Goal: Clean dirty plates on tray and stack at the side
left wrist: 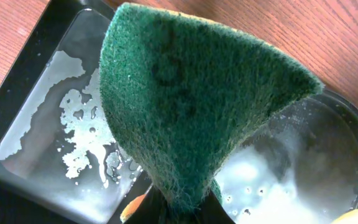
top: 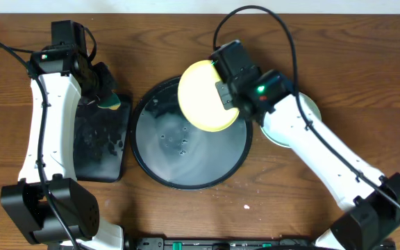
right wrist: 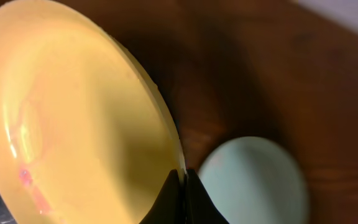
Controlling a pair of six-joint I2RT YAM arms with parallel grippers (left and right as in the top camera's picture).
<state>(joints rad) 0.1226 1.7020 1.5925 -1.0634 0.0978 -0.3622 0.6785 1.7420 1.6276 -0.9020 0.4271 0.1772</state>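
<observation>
My right gripper (top: 229, 97) is shut on the rim of the pale yellow plate (top: 204, 96) and holds it lifted and tilted over the back right of the round black tray (top: 158, 163). In the right wrist view the yellow plate (right wrist: 73, 124) fills the left, pinched between the fingers (right wrist: 184, 177). A mint-blue plate (right wrist: 253, 180) lies on the table beyond it; overhead it shows right of the tray (top: 310, 107), mostly under my arm. My left gripper (top: 105, 97) is shut on a green sponge (left wrist: 185, 99), held above the rectangular tray. The round tray is wet and holds no plates.
A rectangular black tray (top: 92, 163) with soapy water (left wrist: 86, 124) lies left of the round tray. The wet round tray also shows in the left wrist view (left wrist: 353, 130). Cables run along my two arms.
</observation>
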